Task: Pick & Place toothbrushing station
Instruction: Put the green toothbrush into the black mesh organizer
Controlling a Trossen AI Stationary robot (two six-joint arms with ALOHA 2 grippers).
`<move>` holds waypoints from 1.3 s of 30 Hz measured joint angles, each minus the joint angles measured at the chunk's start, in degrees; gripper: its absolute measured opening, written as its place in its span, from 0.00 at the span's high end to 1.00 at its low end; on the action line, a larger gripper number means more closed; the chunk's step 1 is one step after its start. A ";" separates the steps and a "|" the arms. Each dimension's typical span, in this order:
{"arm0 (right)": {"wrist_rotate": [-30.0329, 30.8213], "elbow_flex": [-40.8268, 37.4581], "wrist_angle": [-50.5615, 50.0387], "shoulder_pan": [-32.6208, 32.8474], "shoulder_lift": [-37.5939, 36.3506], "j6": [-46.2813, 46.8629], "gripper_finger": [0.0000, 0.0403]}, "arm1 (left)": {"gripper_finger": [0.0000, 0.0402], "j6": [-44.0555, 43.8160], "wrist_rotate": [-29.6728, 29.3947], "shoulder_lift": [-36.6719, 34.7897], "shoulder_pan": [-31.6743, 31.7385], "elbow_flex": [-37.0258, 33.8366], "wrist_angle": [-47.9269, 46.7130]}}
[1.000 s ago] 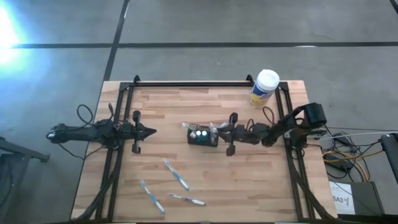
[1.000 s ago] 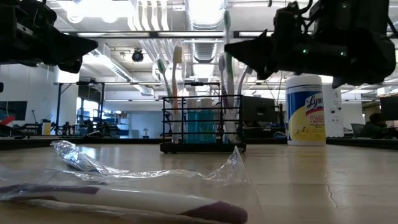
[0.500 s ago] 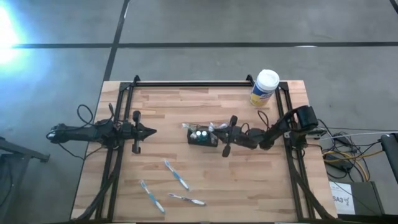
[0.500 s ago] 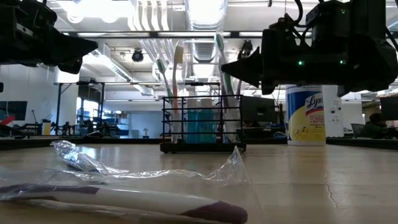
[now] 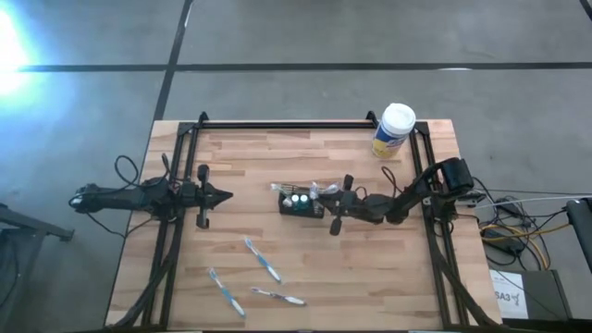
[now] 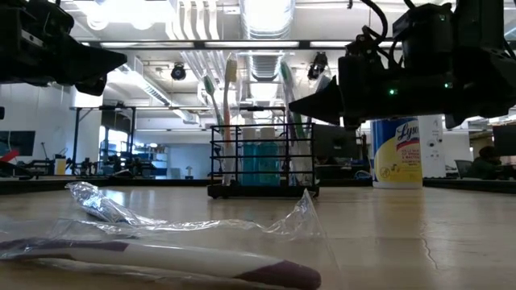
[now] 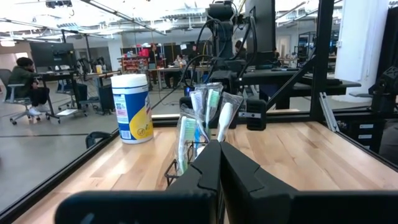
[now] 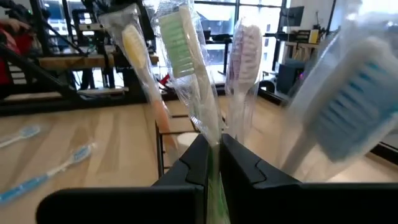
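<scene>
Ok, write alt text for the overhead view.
Seen from above, the right pincer, shut, sits against the small black mesh holder box at the middle of a wooden table. The left pincer, shut, waits at the table's left side; three loose toothbrushes lie nearer the front, and a white-lidded canister stands at the back right.

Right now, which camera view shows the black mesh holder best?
The low view: the black mesh holder stands side-on, unobstructed, toothbrushes upright inside. The high view shows only its top; the left wrist view half hides it; the right wrist view shows mostly wrapped brushes.
</scene>
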 joint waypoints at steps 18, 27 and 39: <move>-0.63 0.07 -3.15 0.76 -0.60 2.70 0.69 | 0.98 0.44 0.02 -0.01 0.00 0.00 -0.03; -0.63 0.86 -3.66 1.26 -5.18 0.34 0.55 | 0.98 0.37 0.02 0.00 0.00 0.00 -0.11; -0.13 7.30 -24.94 2.61 -18.88 -7.65 0.52 | 0.98 -0.22 0.03 0.00 0.00 0.00 -0.34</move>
